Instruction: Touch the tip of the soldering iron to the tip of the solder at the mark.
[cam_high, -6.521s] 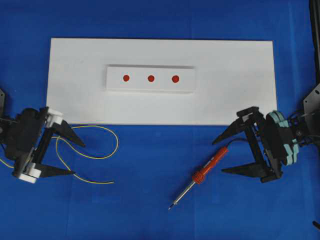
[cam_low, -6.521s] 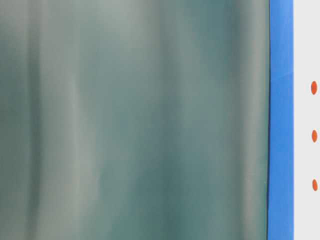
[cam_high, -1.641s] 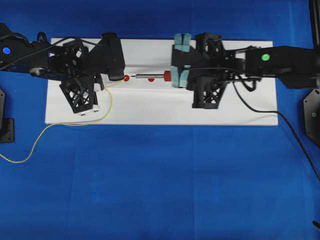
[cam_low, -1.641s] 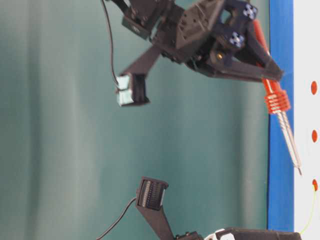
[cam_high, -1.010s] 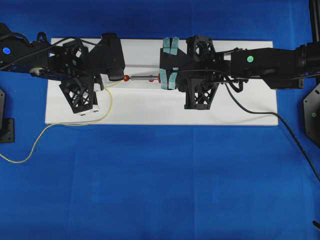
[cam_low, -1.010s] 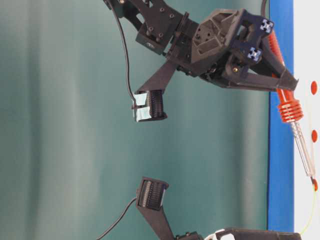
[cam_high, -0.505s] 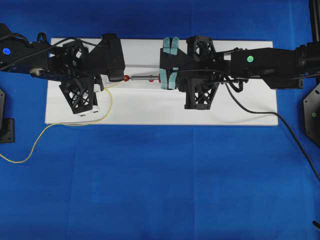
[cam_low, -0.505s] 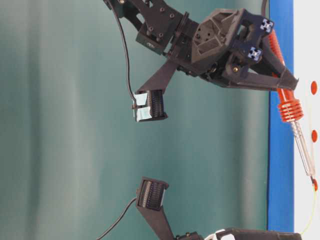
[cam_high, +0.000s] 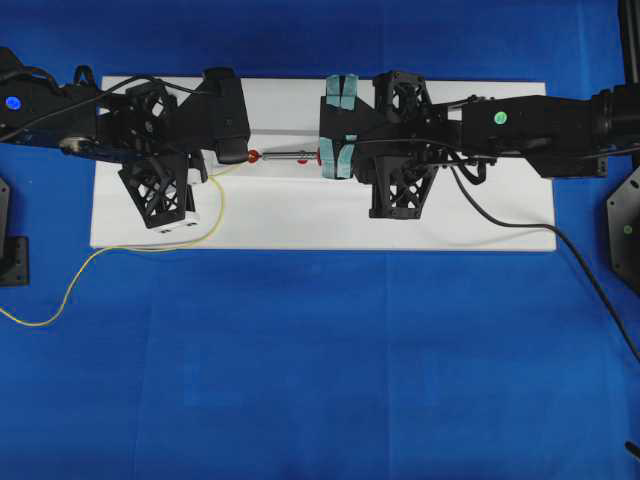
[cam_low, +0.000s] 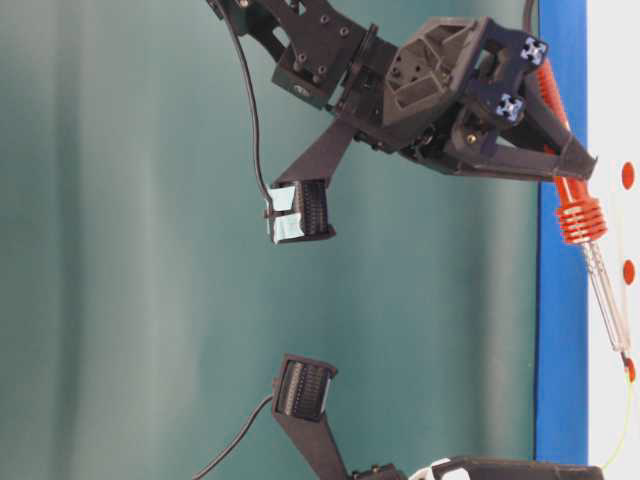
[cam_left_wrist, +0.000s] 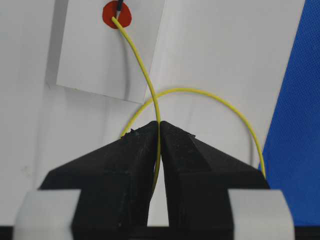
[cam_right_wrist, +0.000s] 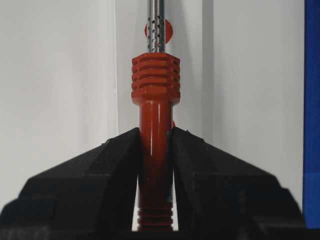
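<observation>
Bright, even light throughout, soft short shadows, sharp focus; only the table-level view's green backdrop is blurred.

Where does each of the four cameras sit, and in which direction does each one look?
Overhead: above, looking down on the white board; both arms show.
Table-level: low, turned sideways, facing the right gripper holding the soldering iron.
Left wrist: behind the left gripper, along the solder to the red mark.
Right wrist: behind the right gripper, along the iron.
Shared: overhead and left wrist both show solder at the mark.
</observation>
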